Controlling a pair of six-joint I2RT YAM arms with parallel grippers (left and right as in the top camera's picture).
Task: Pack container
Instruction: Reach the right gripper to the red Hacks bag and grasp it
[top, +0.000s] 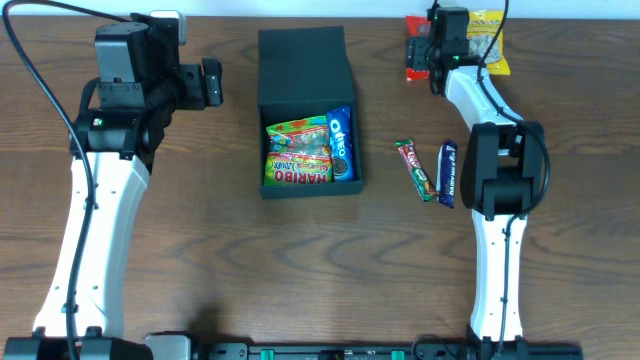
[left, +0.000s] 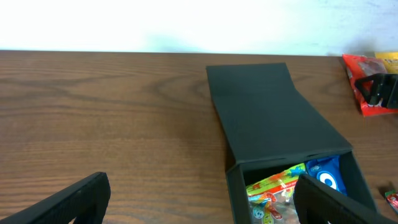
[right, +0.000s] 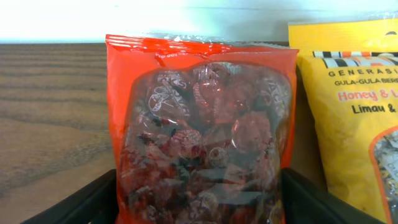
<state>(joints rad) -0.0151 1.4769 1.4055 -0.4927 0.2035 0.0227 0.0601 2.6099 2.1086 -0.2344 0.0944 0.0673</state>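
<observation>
Left pincer (top: 212, 83): I'm hovering it wide, left of the container (top: 300, 60).
Right pincer (right: 199, 205): I'm straddling the red packet (right: 199, 124) right of the container; whether it's gripped, I cannot tell.

Packets (top: 300, 155) in container (top: 300, 60), two bars (top: 447, 172) right of it, bags (right: 199, 124) behind those

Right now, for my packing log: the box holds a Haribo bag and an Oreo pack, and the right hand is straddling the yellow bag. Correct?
Not quite. The right hand is straddling the red bag, not the yellow bag beside it, as the right wrist view shows. The box does hold a Haribo bag and an Oreo pack.
</observation>
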